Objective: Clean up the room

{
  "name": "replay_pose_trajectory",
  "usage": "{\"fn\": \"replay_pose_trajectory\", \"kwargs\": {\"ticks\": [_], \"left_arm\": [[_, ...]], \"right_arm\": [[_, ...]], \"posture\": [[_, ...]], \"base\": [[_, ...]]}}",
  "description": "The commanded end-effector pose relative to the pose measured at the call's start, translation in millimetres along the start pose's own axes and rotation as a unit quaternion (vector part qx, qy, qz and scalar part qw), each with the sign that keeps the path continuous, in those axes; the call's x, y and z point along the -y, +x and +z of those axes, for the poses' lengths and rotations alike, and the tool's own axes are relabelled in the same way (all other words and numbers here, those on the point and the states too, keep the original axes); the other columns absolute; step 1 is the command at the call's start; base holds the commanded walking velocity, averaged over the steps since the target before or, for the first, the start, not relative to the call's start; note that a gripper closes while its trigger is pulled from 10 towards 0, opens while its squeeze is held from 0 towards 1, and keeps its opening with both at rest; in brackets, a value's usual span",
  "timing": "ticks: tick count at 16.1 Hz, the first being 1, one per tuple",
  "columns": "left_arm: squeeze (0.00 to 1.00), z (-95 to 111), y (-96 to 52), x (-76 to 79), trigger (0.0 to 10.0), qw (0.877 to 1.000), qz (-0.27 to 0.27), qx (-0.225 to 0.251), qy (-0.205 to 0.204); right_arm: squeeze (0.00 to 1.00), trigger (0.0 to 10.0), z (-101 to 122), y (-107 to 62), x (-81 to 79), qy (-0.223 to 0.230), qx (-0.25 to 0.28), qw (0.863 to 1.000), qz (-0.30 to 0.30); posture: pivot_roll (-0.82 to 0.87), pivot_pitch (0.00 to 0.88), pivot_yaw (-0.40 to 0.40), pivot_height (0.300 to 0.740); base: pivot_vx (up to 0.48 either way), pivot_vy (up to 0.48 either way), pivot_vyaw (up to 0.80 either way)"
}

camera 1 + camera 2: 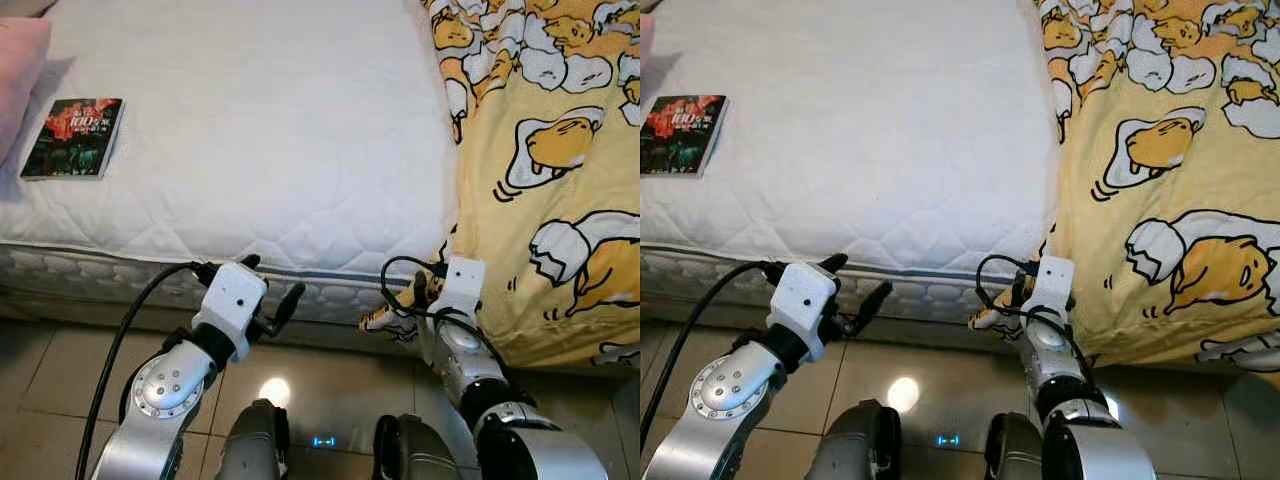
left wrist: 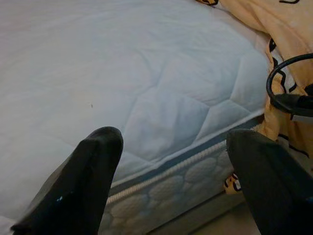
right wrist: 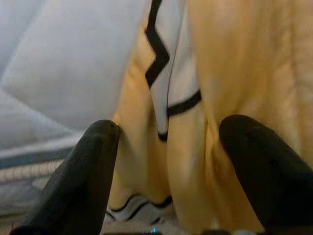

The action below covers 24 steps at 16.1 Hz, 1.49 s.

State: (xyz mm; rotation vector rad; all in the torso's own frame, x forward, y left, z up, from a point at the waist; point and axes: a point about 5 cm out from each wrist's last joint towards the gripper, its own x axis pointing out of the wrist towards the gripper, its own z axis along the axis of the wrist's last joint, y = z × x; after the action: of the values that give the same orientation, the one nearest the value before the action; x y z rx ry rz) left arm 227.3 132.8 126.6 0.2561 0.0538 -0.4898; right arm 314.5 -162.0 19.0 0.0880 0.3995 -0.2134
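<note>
A bed with a white quilted mattress [image 1: 250, 130] stands before the robot, its near edge running across the head views above a tiled floor [image 1: 60, 370]. A yellow blanket [image 1: 560, 170] printed with cartoon egg figures covers the right part of the mattress and hangs over the near edge down toward the floor. On the far left of the mattress lies a book [image 1: 73, 137] with a dark red and black cover, flat and well apart from the blanket; just left of it the corner of a pink pillow [image 1: 18, 80] shows. The left claw [image 1: 270, 290] hovers at the mattress's near edge, roughly at its middle, with its two black fingers [image 2: 83, 181] spread wide and nothing between them; its wrist view looks across the quilted top and the piped side seam of the mattress. The right claw [image 3: 166, 166] is up against the hanging corner of the blanket, where the cloth drops off the mattress edge. Its fingers [image 3: 83, 176] stand open on either side of a fold of the yellow cloth, not pinching it. A black cable [image 1: 130, 330] runs along the left arm, and another loops beside the right wrist.
</note>
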Motion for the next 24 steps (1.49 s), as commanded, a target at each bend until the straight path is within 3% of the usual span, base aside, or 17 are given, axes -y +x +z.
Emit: {"fn": "replay_pose_trajectory", "kwargs": {"ticks": [1,3,11,21,23,24], "left_arm": [[0.0,3,-0.9,3.1,10.0,1.0,-0.009,0.001,0.0],[0.0,3,-0.6,1.6,10.0,1.0,-0.008,0.0,0.001],[0.0,4,-2.4,1.9,10.0,1.0,-0.009,-0.006,0.003],[0.0,5,3.0,5.7,10.0,1.0,-0.015,-0.002,-0.002],[0.0,5,3.6,5.8,10.0,1.0,-0.015,-0.001,-0.002],[0.0,5,4.4,6.1,10.0,1.0,-0.015,-0.001,-0.003]], "right_arm": [[0.0,0.0,-7,-0.7,-0.9,0.016,-0.027,0.999,0.001],[0.0,0.0,-9,-0.1,-5.0,0.036,-0.05,0.998,0.015],[0.0,0.0,-13,-1.4,-20.7,0.037,-0.074,0.995,0.061],[0.0,0.0,-11,-1.9,-30.2,0.034,-0.072,0.993,0.09],[0.0,0.0,-10,-3.1,-36.0,0.04,-0.071,0.991,0.106],[0.0,0.0,-10,-5.4,-46.2,0.047,-0.067,0.987,0.136]], "posture": [[0.28,0.272,0.037,0.699],[0.28,0.274,0.038,0.699],[0.29,0.29,0.046,0.699],[0.28,0.289,0.042,0.699],[0.28,0.288,0.041,0.699],[0.27,0.283,0.035,0.699]], "base": [[0.0,0.0,0.0],[0.0,0.0,0.0],[0.0,0.0,0.0],[0.0,0.0,0.0],[0.0,0.0,0.0],[0.0,0.0,0.0]]}}
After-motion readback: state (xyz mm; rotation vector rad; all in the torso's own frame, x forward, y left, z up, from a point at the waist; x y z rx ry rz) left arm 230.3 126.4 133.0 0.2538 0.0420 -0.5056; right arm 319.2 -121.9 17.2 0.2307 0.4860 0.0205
